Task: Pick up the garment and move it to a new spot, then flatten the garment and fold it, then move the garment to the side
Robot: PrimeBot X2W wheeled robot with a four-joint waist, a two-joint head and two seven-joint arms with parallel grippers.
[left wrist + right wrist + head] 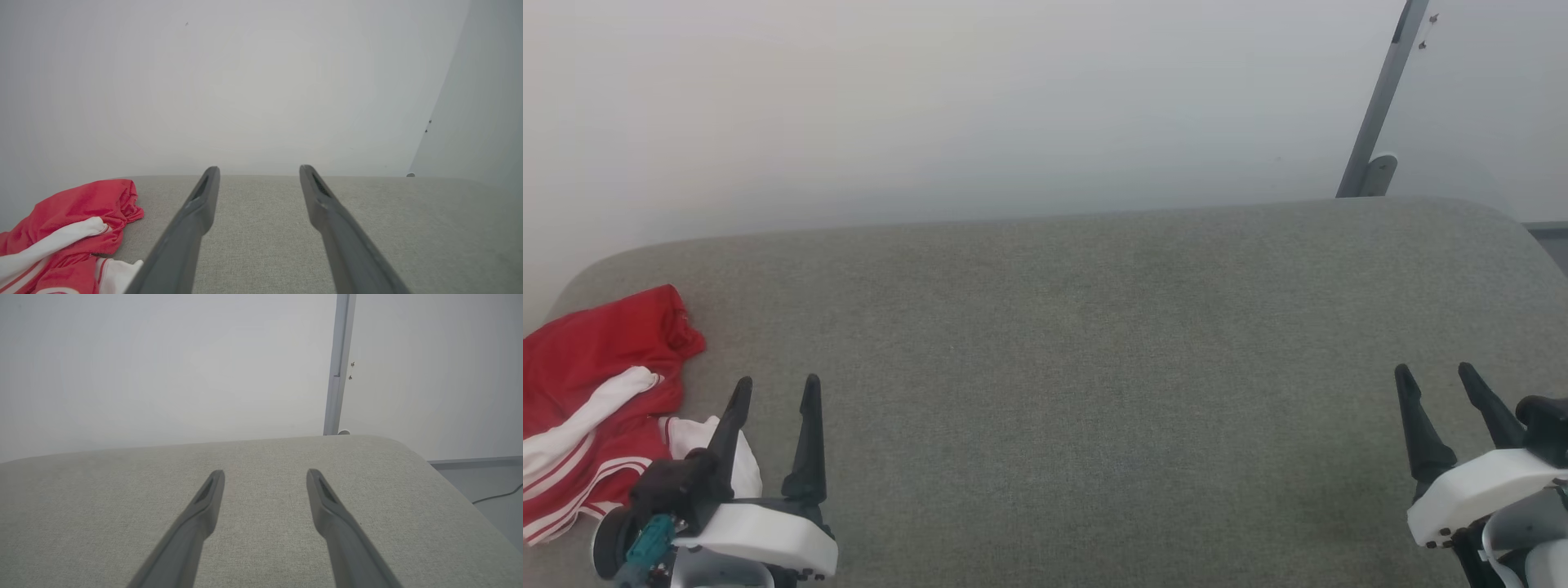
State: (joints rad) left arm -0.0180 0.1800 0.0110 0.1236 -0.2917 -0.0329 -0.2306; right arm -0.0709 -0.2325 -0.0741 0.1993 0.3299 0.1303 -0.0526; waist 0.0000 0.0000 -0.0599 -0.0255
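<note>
The garment [596, 392], red with white sleeves and striped trim, lies crumpled at the far left of the grey padded surface [1094, 343]. In the left wrist view the garment [69, 228] bunches at the lower left. My left gripper [776, 388] hovers just right of it, open, nothing between its fingers [200, 204]. At the lower right my right gripper [1436, 371] stands open over bare fabric, far from the garment. Its dark fingers [210, 494] spread apart in the right wrist view.
A pale wall runs behind the padded surface. A grey metal post [1380, 106] leans at the back right corner. The surface rounds off at its right edge [449, 486], with floor and a dark cable [496, 496] beyond.
</note>
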